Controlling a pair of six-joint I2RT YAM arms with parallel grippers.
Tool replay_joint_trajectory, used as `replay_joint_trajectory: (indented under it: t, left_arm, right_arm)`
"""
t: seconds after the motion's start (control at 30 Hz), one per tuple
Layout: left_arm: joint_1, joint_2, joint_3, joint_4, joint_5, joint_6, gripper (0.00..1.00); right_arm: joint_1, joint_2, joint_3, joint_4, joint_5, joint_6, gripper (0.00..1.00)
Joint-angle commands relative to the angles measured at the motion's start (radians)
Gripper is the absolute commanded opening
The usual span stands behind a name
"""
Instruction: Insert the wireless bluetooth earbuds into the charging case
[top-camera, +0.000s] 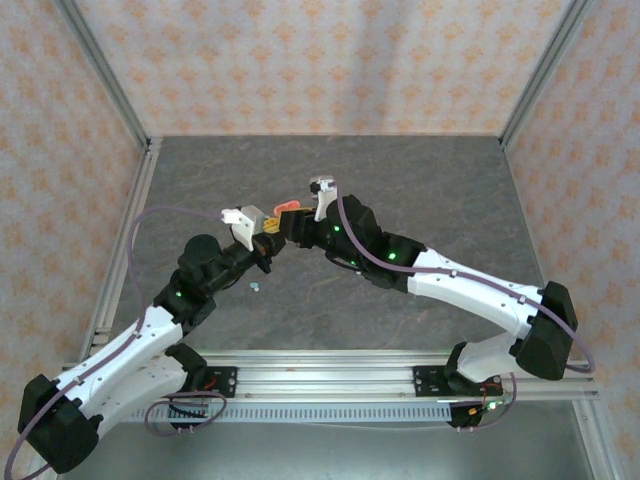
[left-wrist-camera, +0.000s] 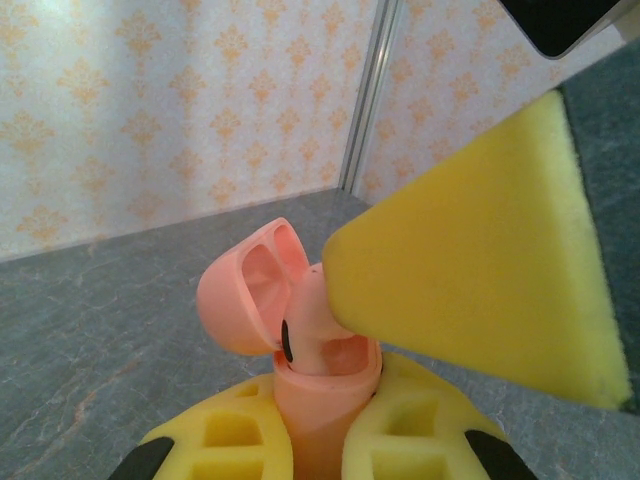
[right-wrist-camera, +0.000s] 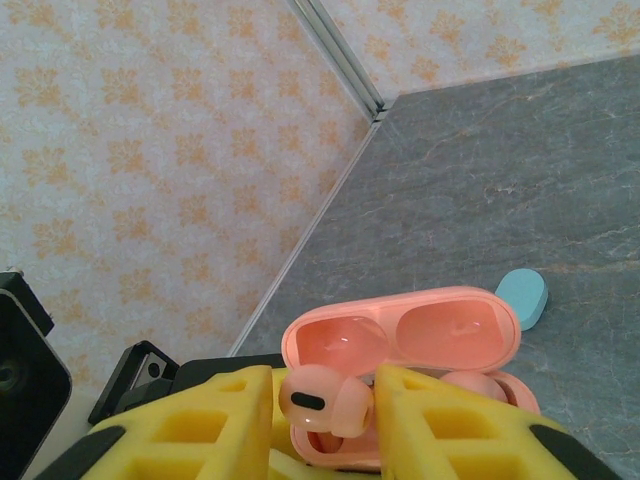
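Note:
My left gripper (left-wrist-camera: 320, 445) is shut on the body of a salmon-red charging case (left-wrist-camera: 322, 400), held upright above the table with its lid (left-wrist-camera: 245, 295) swung open. My right gripper (right-wrist-camera: 325, 415) is part open around a salmon-red earbud (right-wrist-camera: 325, 398), whose stem sits in the case's left socket (left-wrist-camera: 303, 330). A second salmon earbud (right-wrist-camera: 478, 384) rests seated in the right socket. The right gripper's yellow foam finger (left-wrist-camera: 480, 270) hangs over the case. In the top view both grippers (top-camera: 262, 230) (top-camera: 292, 222) meet at the case (top-camera: 288, 207) mid-table.
A small light blue piece (top-camera: 255, 286) (right-wrist-camera: 522, 297) lies on the grey table (top-camera: 400, 190) below the grippers; earbud or case, I cannot tell. Patterned walls and metal frame posts (top-camera: 110, 90) enclose the table.

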Motion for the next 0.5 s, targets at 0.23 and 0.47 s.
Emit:
replay_joint_trajectory:
  t: [0.23,0.47]
  left_arm:
    - [-0.003,-0.048,0.027,0.065,-0.021,0.014,0.00]
    - [-0.002,-0.068,0.029,0.038,-0.017,0.020,0.00]
  right_arm:
    - [0.011,-0.050,0.021,-0.085,0.007,0.010,0.40]
    - [0.011,-0.082,0.042,-0.095,0.000,0.023,0.39]
